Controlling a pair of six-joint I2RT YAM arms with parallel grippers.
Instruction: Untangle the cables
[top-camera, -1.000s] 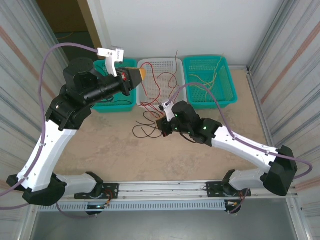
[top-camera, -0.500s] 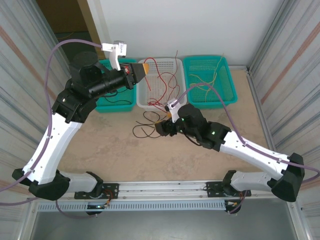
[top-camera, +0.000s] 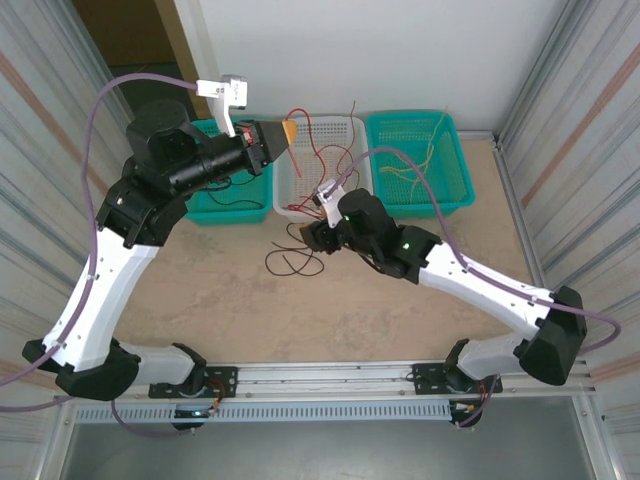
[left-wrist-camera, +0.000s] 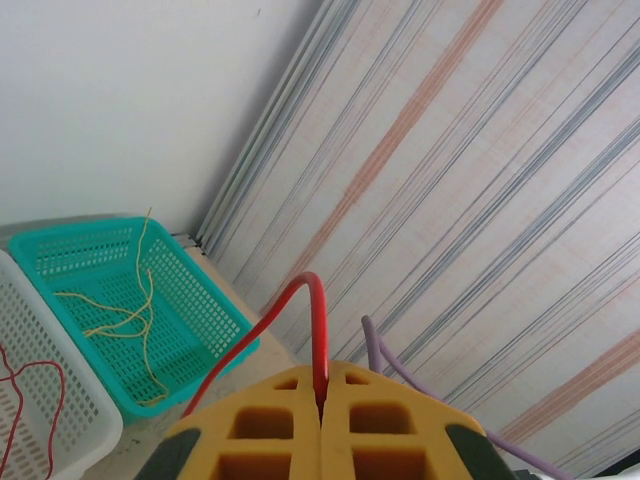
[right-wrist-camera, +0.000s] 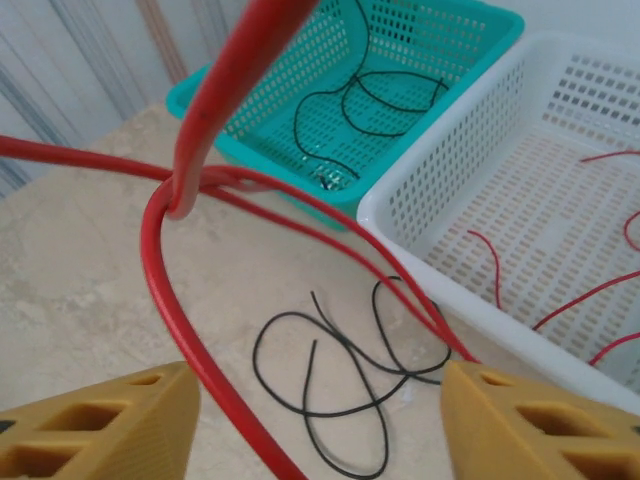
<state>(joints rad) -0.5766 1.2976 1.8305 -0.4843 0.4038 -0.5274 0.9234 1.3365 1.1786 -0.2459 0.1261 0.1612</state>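
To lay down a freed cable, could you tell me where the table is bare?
Bare: beige tabletop between thin black wire loops and near metal rail; also before the right teal basket. Crowded: before the white mesh basket.

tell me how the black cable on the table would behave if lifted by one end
Probably floppy: the black cable lies in loose curls on the table, so it would droop and trail. Likely light, being thin. Its crossed loops may snag.
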